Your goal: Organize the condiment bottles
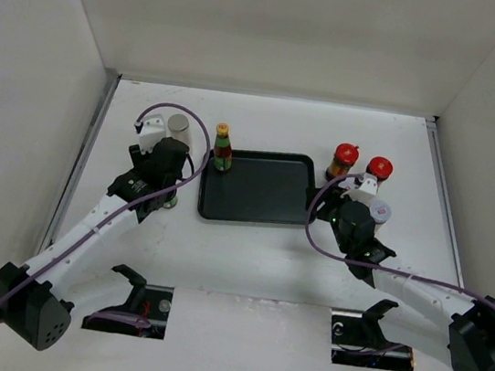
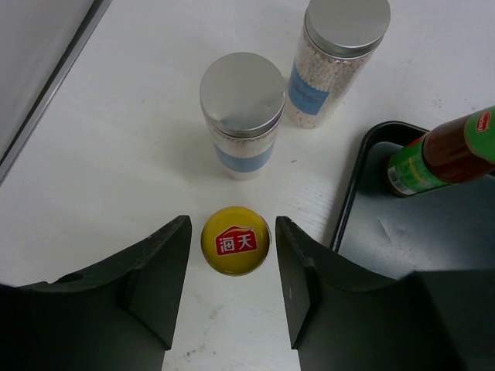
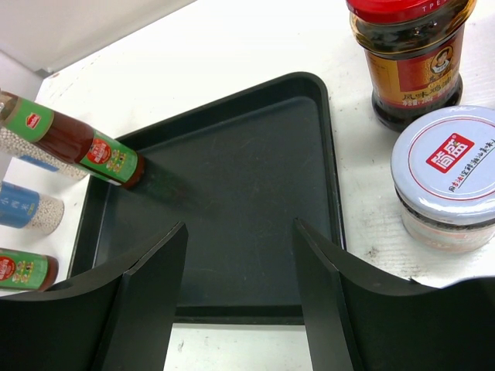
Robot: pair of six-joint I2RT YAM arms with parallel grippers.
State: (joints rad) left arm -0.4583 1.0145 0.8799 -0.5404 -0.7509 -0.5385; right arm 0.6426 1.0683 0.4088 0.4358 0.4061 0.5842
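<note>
My left gripper (image 2: 232,226) is open, its fingers on either side of a yellow-capped bottle (image 2: 236,240) seen from above, with a gap on both sides. Two grey-topped white cylinders (image 2: 242,108) (image 2: 344,46) stand just beyond it. A second yellow-capped, green-labelled bottle (image 1: 223,148) stands in the far left corner of the black tray (image 1: 257,213). My right gripper (image 3: 240,228) is open and empty above the tray's near right edge (image 3: 232,313). A pale-lidded jar (image 3: 448,166) and a red-lidded jar (image 3: 410,54) stand to its right, off the tray.
A second red-lidded jar (image 1: 379,170) stands at the back right of the tray. The table ends at white walls on the left, far and right sides. Two black docks (image 1: 128,281) (image 1: 377,316) sit at the near edge.
</note>
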